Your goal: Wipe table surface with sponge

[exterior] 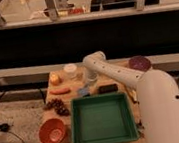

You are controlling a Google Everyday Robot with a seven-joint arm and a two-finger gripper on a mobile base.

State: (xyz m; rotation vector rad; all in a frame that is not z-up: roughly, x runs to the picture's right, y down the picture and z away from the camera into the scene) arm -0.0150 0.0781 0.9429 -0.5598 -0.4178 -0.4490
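Collisions are the likely trouble: the robot's bulky white arm spans the small light-brown wooden tabletop, which a square green plastic tray partly fills, so a wipe could shove the dark oblong object lying near the small blue sponge. The gripper hangs just over that sponge, by the tray's far edge; its hold cannot be told. The room is dim, with a grey railing behind.

surface: light-brown wood | front: green tray, orange bowl left of it | middle: dark grapes, blue sponge, dark oblong object | back: reddish stick, yellow fruit, white cup, purple dish | claw: low, just behind sponge
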